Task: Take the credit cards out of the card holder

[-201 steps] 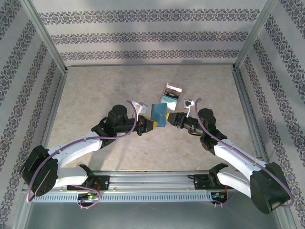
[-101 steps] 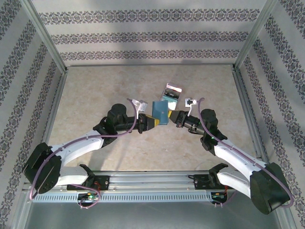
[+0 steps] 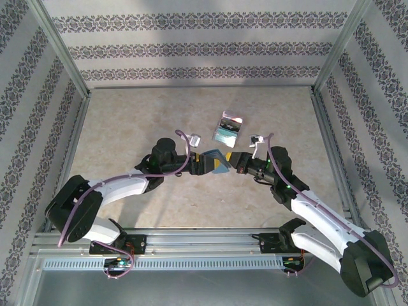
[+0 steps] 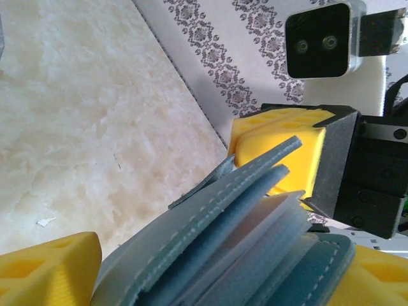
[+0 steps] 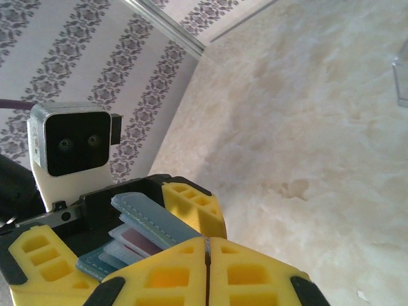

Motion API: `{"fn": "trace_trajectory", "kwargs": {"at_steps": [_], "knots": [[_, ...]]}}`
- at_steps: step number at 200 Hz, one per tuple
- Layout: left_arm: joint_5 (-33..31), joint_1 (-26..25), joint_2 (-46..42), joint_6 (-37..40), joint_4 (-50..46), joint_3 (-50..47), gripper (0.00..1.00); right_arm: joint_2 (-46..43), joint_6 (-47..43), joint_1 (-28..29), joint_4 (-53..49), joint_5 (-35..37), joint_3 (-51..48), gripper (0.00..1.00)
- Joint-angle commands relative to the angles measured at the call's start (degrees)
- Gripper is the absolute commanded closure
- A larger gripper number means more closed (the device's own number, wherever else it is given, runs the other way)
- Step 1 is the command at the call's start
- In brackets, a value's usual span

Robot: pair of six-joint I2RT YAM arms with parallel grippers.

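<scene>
Top view: one holder [image 3: 215, 160] between two hands, left hand [image 3: 203, 164] on its left, right hand [image 3: 234, 162] on its right. One clear plastic case lies on the table [image 3: 127, 127] just beyond the holder. Right wrist view adds layered edges inside the holder, incl. a reddish card [image 5: 137, 239]. Left hand spread wide, holder between its fingers [image 4: 48, 268]. Right hand clenched at the holder's edge; can't tell what it pinches.

Your left arm [image 3: 121, 188] stretches in low, left gripper [image 3: 203, 163] with jaws spread wide. Your right arm [image 3: 312, 210] angles in to meet it, right gripper [image 3: 234, 160] jaws pressed tight together, both grippers facing tip to tip.
</scene>
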Motion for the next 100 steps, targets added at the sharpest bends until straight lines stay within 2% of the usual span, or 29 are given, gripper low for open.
{"fn": "trace_trajectory", "kwargs": {"at_steps": [1, 26, 43, 63, 95, 100], "knots": [[1.22, 0.6, 1.31, -2.85, 5.94, 0.72, 0.18, -1.11, -0.82, 0.83, -2.17, 2.58, 2.05, 1.0], [0.26, 0.61, 2.81, -4.24, 7.51, 0.46, 0.2, -1.13, 0.6, 1.16, -2.48, 3.42, 2.37, 1.0], [-0.02, 0.61, 4.06, -5.17, 8.62, 0.62, 0.4, -0.95, 1.46, 1.93, -2.82, 4.36, 2.9, 1.0], [0.7, 0.61, 4.9, -6.07, 10.56, 0.79, 0.51, -0.81, 0.84, 2.72, -3.64, 4.77, 3.61, 1.0], [2.47, 1.32, 3.57, -5.82, 12.22, 0.16, 0.77, -1.54, -2.26, 2.14, -4.98, 3.23, 3.71, 1.0], [3.09, 1.63, 3.17, -5.63, 12.61, -0.1, 0.8, -1.71, -3.09, 1.79, -5.03, 2.25, 3.72, 0.97]]}}
